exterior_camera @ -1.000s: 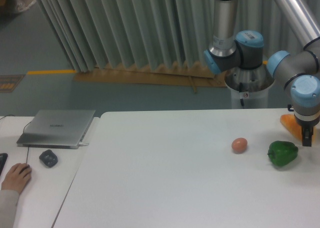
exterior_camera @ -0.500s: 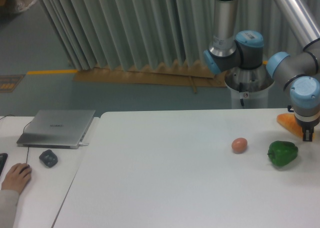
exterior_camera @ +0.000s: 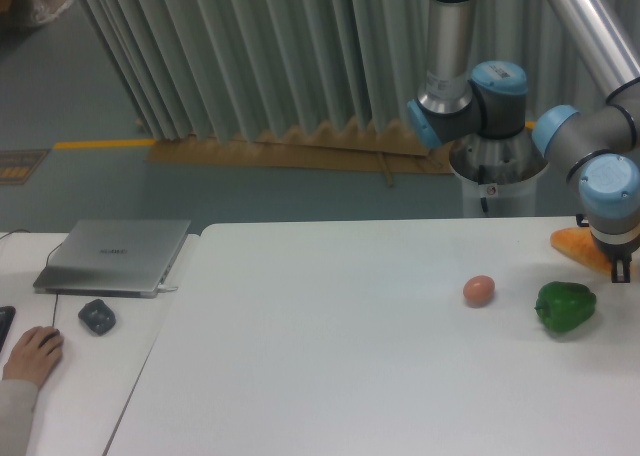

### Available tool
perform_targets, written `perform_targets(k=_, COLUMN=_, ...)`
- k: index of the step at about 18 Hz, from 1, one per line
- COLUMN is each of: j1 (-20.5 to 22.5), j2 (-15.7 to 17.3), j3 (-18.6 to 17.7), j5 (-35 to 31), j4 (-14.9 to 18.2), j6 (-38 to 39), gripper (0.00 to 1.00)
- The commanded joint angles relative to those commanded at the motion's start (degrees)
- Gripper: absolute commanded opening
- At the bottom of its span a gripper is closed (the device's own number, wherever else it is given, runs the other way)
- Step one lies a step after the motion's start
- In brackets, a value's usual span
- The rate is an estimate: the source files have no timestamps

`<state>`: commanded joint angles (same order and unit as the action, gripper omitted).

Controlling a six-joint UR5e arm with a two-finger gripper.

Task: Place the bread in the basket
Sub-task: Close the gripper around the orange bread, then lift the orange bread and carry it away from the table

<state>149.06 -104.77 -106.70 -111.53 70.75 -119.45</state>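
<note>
The bread (exterior_camera: 575, 246), a golden-orange loaf, lies on the white table (exterior_camera: 330, 356) at the far right edge of the view. My gripper (exterior_camera: 620, 269) is shut on its right end, which the wrist and the picture's edge partly hide. The basket is out of view.
A green pepper (exterior_camera: 565, 307) lies just below the bread, and a pinkish-brown egg (exterior_camera: 479, 290) sits to its left. The arm's base (exterior_camera: 497, 171) stands behind the table. On the left desk are a laptop (exterior_camera: 112, 256), a mouse (exterior_camera: 96, 316) and a person's hand (exterior_camera: 30, 354).
My gripper has closed on the bread. The egg and pepper have stayed put.
</note>
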Motion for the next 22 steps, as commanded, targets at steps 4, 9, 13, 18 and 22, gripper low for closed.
perform_targets(k=4, j1=0.00, j2=-0.35, j3=0.88, j5=-0.09, j4=0.09, j6=0.45, gripper=0.15)
perform_targets(k=9, j1=0.09, j2=-0.18, j3=3.16, j5=-0.18, j4=1.67, j6=0.27, gripper=0.15)
perform_targets(k=13, j1=0.17, j2=0.44, j3=5.35, j5=0.09, j4=4.91, j6=0.27, gripper=0.14)
perform_targets(k=18, j1=0.26, j2=2.10, j3=6.85, j5=0.79, j4=8.43, j6=0.36, gripper=0.14)
perform_targets(k=22, j1=0.26, j2=3.25, j3=7.47, j5=3.16, j4=11.33, j6=0.36, gripper=0.14)
